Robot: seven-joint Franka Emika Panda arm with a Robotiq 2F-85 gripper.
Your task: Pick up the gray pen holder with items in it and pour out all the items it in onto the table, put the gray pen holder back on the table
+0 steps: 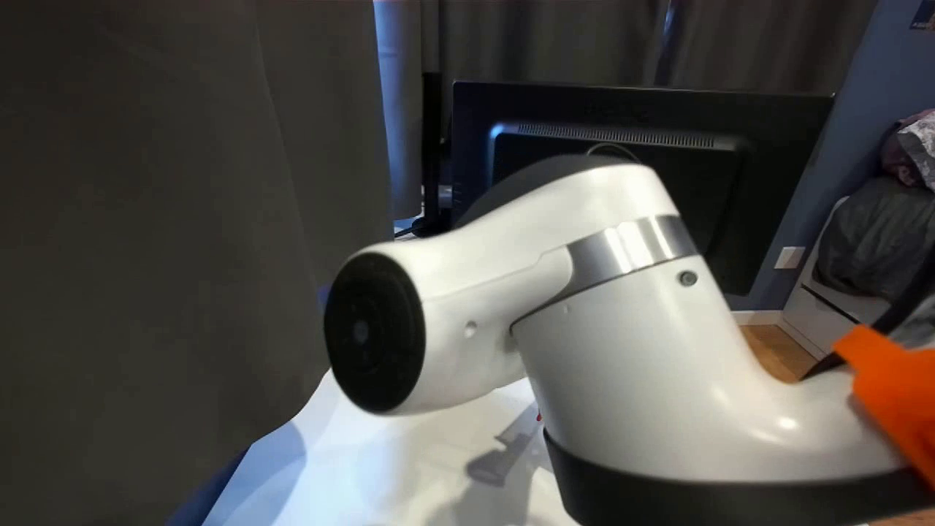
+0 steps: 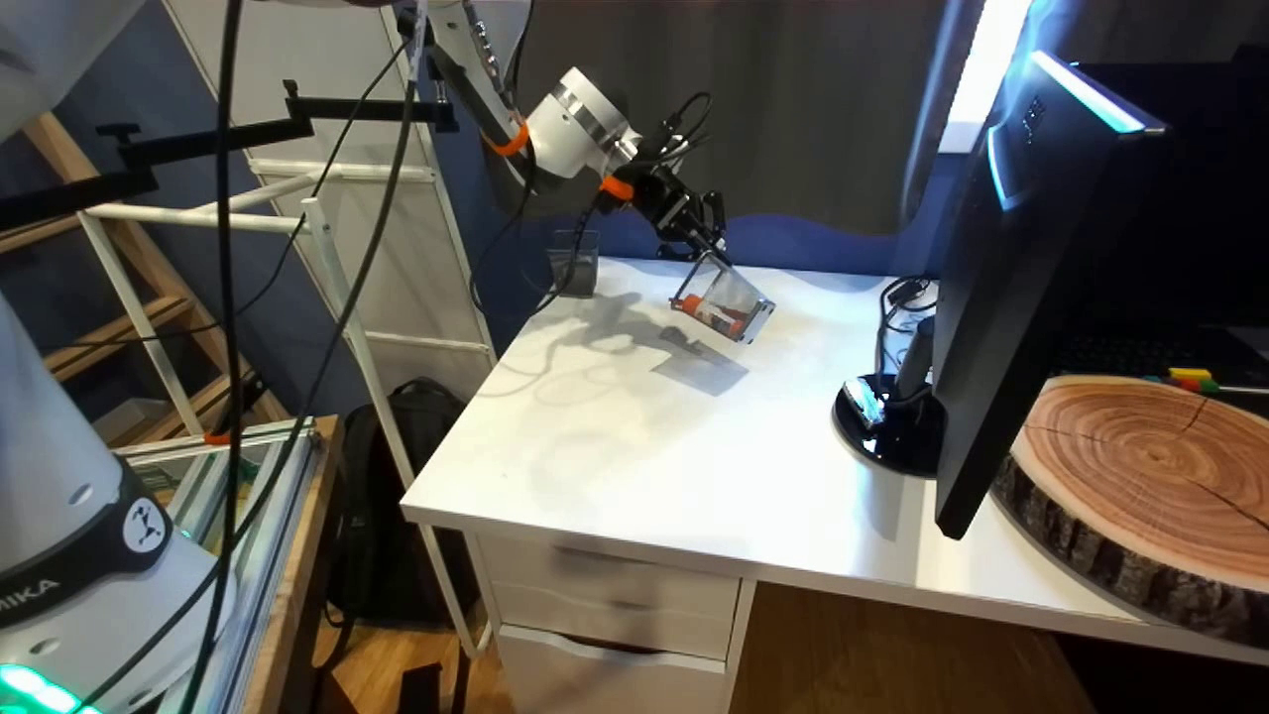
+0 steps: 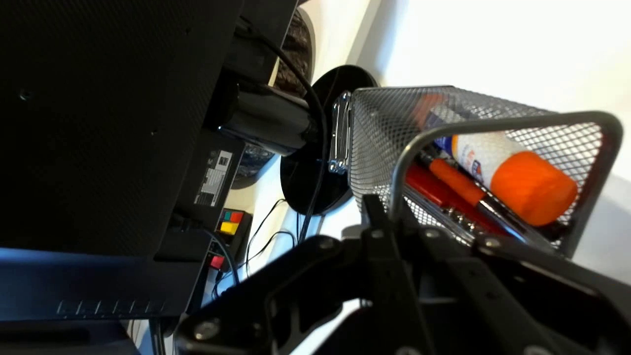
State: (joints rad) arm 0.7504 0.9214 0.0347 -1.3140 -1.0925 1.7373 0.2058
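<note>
I've got the gripper (image 3: 394, 213) pinching one wall of the holder (image 2: 736, 288), which hangs tilted above the table (image 2: 634, 446), its orange-capped tube (image 3: 527, 182) and pens (image 3: 456, 181) lying inside.

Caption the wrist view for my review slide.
The gripper holds the gray pen holder by its rim, with slim pens and an orange-capped white tube inside.
</note>
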